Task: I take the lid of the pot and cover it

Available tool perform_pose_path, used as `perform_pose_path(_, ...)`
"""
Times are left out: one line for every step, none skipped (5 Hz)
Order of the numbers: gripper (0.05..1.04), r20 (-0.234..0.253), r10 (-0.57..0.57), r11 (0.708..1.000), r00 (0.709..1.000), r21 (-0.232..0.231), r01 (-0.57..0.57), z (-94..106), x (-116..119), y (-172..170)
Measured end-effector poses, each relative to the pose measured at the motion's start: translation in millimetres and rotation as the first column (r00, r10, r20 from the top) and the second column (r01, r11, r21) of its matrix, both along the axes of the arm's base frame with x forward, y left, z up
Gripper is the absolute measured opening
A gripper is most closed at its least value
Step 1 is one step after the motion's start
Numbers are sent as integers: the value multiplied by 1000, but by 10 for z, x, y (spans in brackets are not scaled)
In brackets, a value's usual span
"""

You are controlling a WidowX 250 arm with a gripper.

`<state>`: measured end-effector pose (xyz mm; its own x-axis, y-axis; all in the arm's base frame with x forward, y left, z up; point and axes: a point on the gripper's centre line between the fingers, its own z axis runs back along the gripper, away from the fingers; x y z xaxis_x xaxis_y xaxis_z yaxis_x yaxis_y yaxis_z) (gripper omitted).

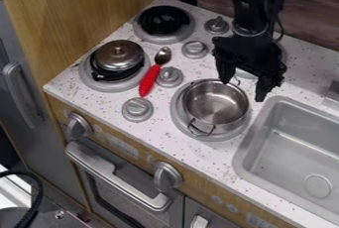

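The black gripper point(244, 87) hangs at the upper right of the stove, over the far rim of the pot, its two fingers spread apart with nothing between them. Below it the silver pot point(213, 104) stands uncovered on the front right burner, its inside bare and a wire handle toward the front. The metal lid point(119, 55), knob up, rests on the left burner, well to the left of the gripper.
A spoon with a red handle point(149, 80) lies between the lid and the pot. Stove knobs point(138, 109) stand around it. Behind the lid is a black burner point(163, 20). The grey sink point(301, 145) is at the right.
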<state>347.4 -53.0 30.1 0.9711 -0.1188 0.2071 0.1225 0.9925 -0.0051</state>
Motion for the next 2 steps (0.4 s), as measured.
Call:
perform_pose_path(999,-34,1,1000,999,4,-1,-104,-38,4)
perform_pose_path(999,-63,68,998,996,6,-68,-127,-25,280)
